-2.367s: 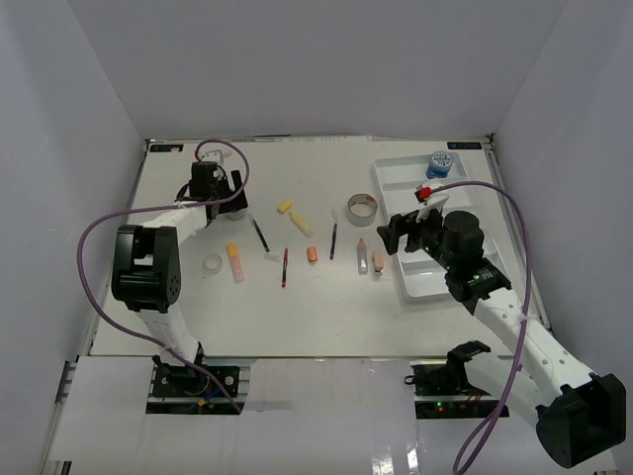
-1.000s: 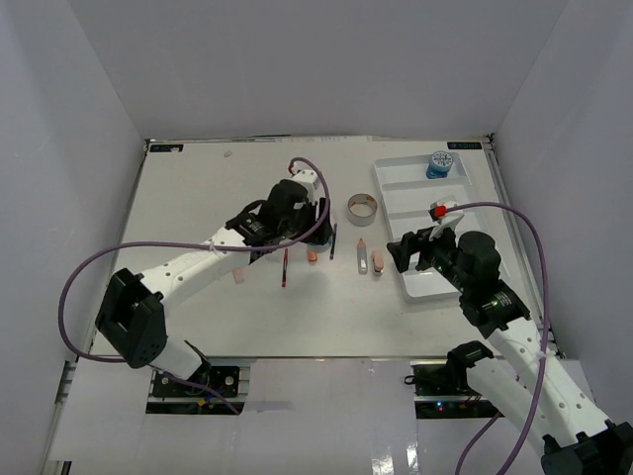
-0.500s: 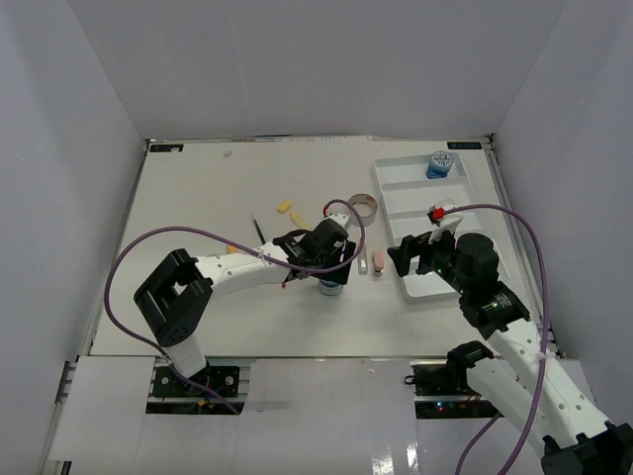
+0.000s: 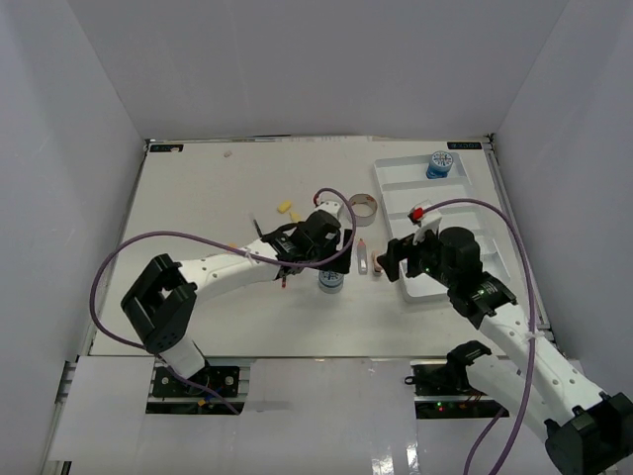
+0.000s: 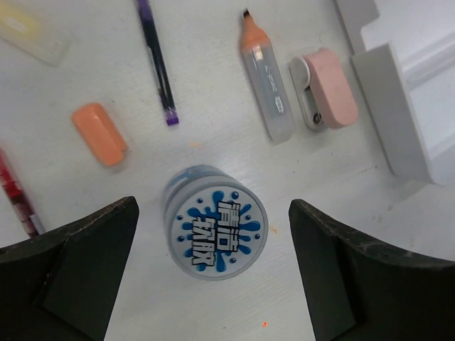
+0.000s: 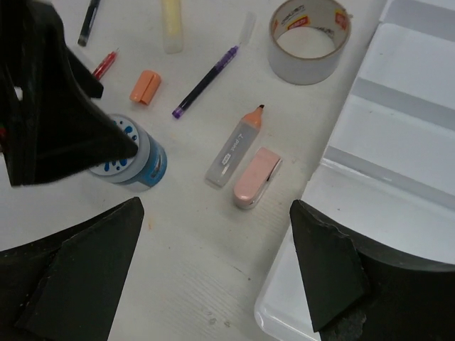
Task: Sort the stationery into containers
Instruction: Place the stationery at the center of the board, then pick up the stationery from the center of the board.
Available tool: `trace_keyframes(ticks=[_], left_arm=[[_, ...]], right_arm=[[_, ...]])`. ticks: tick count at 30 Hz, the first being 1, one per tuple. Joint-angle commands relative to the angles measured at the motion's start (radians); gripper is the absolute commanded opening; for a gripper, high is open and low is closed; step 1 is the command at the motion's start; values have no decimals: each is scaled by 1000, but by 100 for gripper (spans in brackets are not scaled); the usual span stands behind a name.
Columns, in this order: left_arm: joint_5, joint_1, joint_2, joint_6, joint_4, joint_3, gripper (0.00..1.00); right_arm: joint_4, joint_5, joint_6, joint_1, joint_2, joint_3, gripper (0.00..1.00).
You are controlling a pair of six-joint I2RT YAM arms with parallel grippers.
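My left gripper (image 5: pixel 213 207) hung straight over a round blue-white tub (image 5: pixel 215 231), jaws spread wide on either side of it and gripping nothing; the tub stood upright on the table (image 4: pixel 198 198), left of the white tray's (image 4: pixel 465 213) near end. My right gripper (image 6: pixel 217 206) hovered over that near end, also wide open and empty. Between tub and tray lay an orange-tipped highlighter (image 5: pixel 266 89) and a small pink stapler, side by side. Just beyond the tub were an orange piece (image 5: pixel 101 133), a purple pen (image 5: pixel 158 60) and a red pen (image 6: pixel 105 64). Farther off sat a tape roll (image 6: pixel 310 35) and a yellow piece (image 6: pixel 172 21). A second tub (image 4: pixel 438 164) stood in the tray's farthest compartment.
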Motion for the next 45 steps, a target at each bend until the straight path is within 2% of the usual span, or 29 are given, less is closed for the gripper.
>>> trace_keyframes(ticks=[1,6,11,17,26,33,36,41,42,44,45], left_arm=[[-13,87,-143,-11,-11,31,98],[7,294,-222,46,-55,40,98],[-1,479,-309,115,-57,-15,98],[42,631,-400,146,-31,-150,98],[-18,668,-523,195,3,-294,98],[-41,670,-535,209,6,-302,98],[-39,670,-535,209,5,-304,98],[-28,670,-536,209,5,-304,98],[-24,670,-535,207,5,-302,98],[-22,670,-535,207,3,-302,98],[-21,670,-533,207,1,-302,98]], right_arm=[[18,-15,-37,64,69,68,90],[28,75,-54,219,203,130,90],[39,161,-54,367,367,203,90],[20,239,-54,449,537,283,90],[11,296,-34,486,709,360,90],[15,301,-26,490,784,384,91],[3,295,-17,492,798,395,100],[8,282,-12,490,801,404,76],[2,281,-14,490,800,412,67],[-11,291,-14,490,789,427,56],[-11,296,-17,490,782,429,43]])
